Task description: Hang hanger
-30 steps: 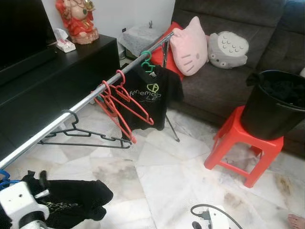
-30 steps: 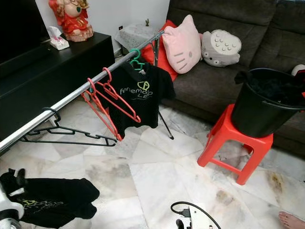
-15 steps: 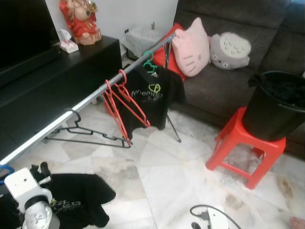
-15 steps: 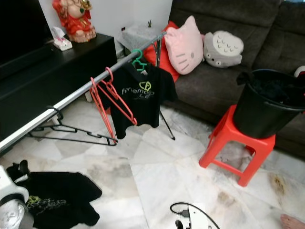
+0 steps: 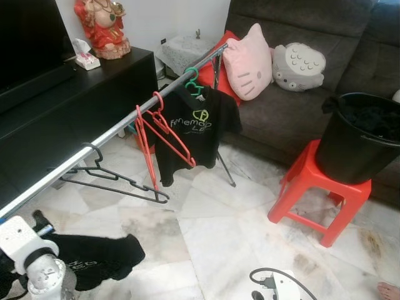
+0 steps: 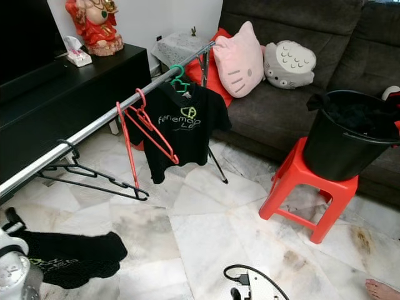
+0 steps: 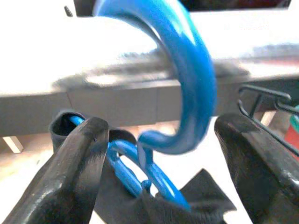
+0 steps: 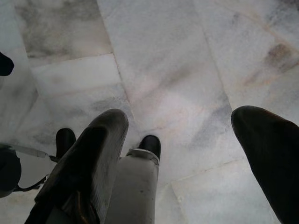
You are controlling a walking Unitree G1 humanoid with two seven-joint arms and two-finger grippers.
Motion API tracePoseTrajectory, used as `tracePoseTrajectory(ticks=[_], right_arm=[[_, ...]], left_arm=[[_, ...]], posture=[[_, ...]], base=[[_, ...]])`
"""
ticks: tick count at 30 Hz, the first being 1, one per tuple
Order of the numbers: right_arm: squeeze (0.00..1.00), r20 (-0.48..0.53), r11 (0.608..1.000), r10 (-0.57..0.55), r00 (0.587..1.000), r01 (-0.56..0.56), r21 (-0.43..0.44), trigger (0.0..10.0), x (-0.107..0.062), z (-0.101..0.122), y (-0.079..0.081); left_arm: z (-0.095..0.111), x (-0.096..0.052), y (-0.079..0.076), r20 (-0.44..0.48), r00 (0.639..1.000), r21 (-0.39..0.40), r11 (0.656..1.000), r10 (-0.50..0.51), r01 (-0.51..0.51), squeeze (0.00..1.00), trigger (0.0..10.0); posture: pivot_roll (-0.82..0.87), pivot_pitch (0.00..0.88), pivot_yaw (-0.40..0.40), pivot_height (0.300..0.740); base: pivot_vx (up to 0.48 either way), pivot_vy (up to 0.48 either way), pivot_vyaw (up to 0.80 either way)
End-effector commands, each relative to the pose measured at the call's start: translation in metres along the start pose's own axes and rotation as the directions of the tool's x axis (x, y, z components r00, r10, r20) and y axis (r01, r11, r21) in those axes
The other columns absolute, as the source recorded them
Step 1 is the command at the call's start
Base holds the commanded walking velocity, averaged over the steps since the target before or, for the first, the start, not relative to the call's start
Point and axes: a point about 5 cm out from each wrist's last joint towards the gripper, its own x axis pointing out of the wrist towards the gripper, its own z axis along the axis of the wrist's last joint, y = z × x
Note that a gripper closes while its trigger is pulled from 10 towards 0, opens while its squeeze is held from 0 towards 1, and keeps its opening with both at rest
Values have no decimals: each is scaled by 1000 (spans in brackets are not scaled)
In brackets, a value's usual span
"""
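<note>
The blue plastic hanger [image 7: 187, 88] is seen in the left wrist view with its hook curled over the long silver metal rail [image 7: 140, 100], a black T-shirt with pale lettering [image 5: 94, 265] draped from it below the rail's near end; the left hand [image 7: 163, 168] is spread wide, its black fingers [image 7: 74, 177] standing either side of the hanger's neck without pinching it. Further along the rail hang a thin black wire hanger [image 5: 109, 178], two red plastic hangers [image 5: 159, 134] and a green hanger carrying another black printed T-shirt [image 5: 197, 128]; beyond the rail's far end a black bucket [image 5: 359, 140] sits on a red plastic stool [image 5: 312, 194] before a dark grey sofa [image 5: 294, 112]. The right hand [image 8: 182, 154] is held spread over the marble floor [image 8: 163, 70], idle. The hook appears seated, though blurred; if the left hand is drawn back crookedly, the neck could be snagged and the hook lifted off, and the shirt's weight would carry it to the floor.
</note>
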Motion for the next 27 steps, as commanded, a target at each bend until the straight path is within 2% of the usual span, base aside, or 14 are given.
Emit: tracePoseTrajectory(ticks=[1, 3, 7, 9, 10, 11, 12, 16, 18, 24, 27], right_arm=[[0, -2, 1000, 0, 1000, 0, 12, 10000, 0, -1, 1], [0, 0, 1000, 2, 1000, -2, 11, 10000, 0, 0, 2], [0, -1, 1000, 5, 1000, -5, 8, 10000, 0, 0, 3], [0, -2, 1000, 5, 1000, -5, 7, 10000, 0, 0, 2], [0, -3, 1000, 5, 1000, -5, 7, 10000, 0, -1, 2], [0, -3, 1000, 5, 1000, -5, 7, 10000, 0, -1, 2], [0, -4, 1000, 6, 1000, -6, -2, 10000, 0, -1, 2], [0, -6, 1000, 9, 1000, -9, -10, 10000, 0, -1, 2], [0, -7, 1000, 8, 1000, -8, -5, 10000, 0, -2, 2], [0, -4, 1000, 13, 1000, -13, -7, 10000, 0, -1, 3], [0, -2, 1000, 15, 1000, -15, -8, 10000, 0, 0, 3]], left_arm=[[9, 2, 1, 19, 1000, -72, 997, 22, -21, 0, 10000], [9, 2, 2, 11, 999, -81, 996, 37, -36, 0, 10000], [10, 1, 4, 35, 999, 26, 999, 35, -36, 0, 10000], [8, 1, 5, 30, 999, 47, 998, 38, -39, 0, 10000], [4, 2, 7, 16, 999, 79, 996, 45, -46, 0, 4784], [3, 2, 8, 12, 999, 91, 995, 47, -48, 0, 4784], [2, 2, 9, 8, 999, 93, 994, 50, -50, 0, 0], [0, 2, 9, 0, 999, 127, 991, 39, -39, 0, 0], [-2, 2, 9, -7, 999, 183, 983, 33, -31, 0, 0], [-6, 0, 14, -20, 998, 199, 978, 65, -59, 0, 0], [-7, 0, 15, -33, 997, 183, 981, 75, -68, 0, 0]], posture=[[-24, 19, -21, 740], [-20, 23, -23, 740], [-19, 26, -23, 740], [-19, 26, -23, 740], [-19, 30, -23, 740], [-19, 30, -23, 740], [-26, 32, -20, 740], [-26, 34, -19, 740], [-26, 34, -19, 740], [-22, 36, -22, 740], [-22, 36, -22, 740]], base=[[0, 0, 0], [0, 0, 0], [0, 0, 0], [0, 0, 0], [0, 0, 0], [0, 0, 0], [0, 0, 0], [0, 0, 0], [0, 0, 0], [0, 0, 0], [0, 0, 0]])
